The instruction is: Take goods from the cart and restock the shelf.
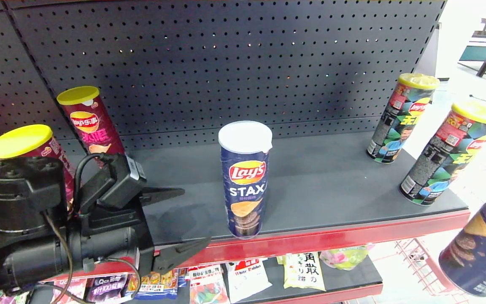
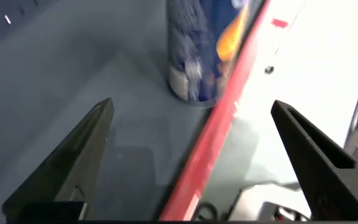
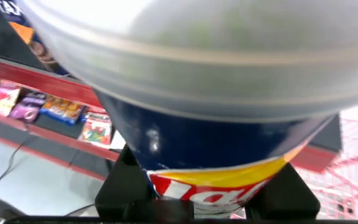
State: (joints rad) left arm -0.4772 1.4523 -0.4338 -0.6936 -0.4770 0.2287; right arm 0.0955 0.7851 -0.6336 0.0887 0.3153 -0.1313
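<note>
The placing step is in hand: a dark blue can [image 1: 479, 249] is gripped by the right gripper [image 3: 205, 190], low at the right, apparently not yet over the shelf [image 1: 331, 185]. The left gripper [image 1: 196, 216] is spread open, empty, left of the shelved can [image 1: 245, 181]. Next, an upright set-down is called for.
</note>
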